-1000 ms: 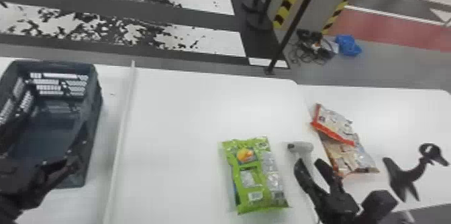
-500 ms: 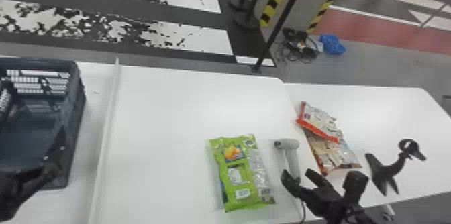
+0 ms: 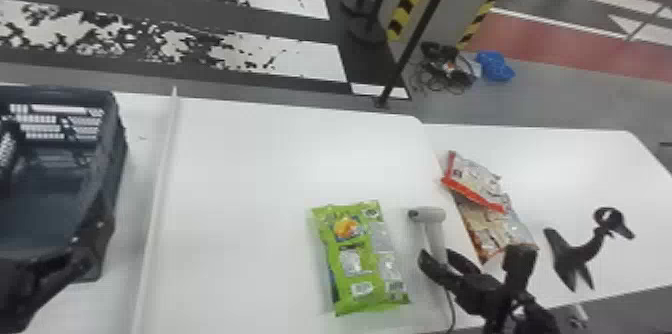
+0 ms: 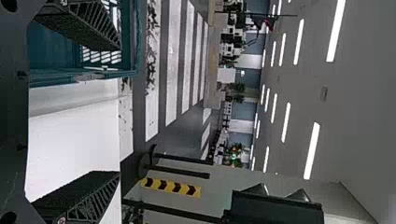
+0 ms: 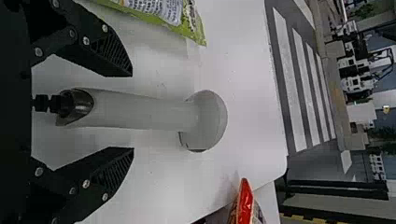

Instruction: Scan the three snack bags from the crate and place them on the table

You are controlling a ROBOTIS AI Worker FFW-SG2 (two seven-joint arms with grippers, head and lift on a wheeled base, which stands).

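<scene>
Head view: my gaze has swung right; the scanner (image 3: 434, 233) reaches just beyond my right gripper (image 3: 438, 255), the nearer one.
Right wrist view: fingers apart, its handle (image 5: 140, 110) between them, pointing lengthwise away from my palm.

Right gripper (image 3: 435, 253): it has shifted down along the handle of the scanner (image 3: 431, 215); before, its fingertips were nearer the scanner's head.
Left gripper (image 3: 103, 238): moved slightly towards the scanner, still well apart.
Head view: turned more to the right.
</scene>
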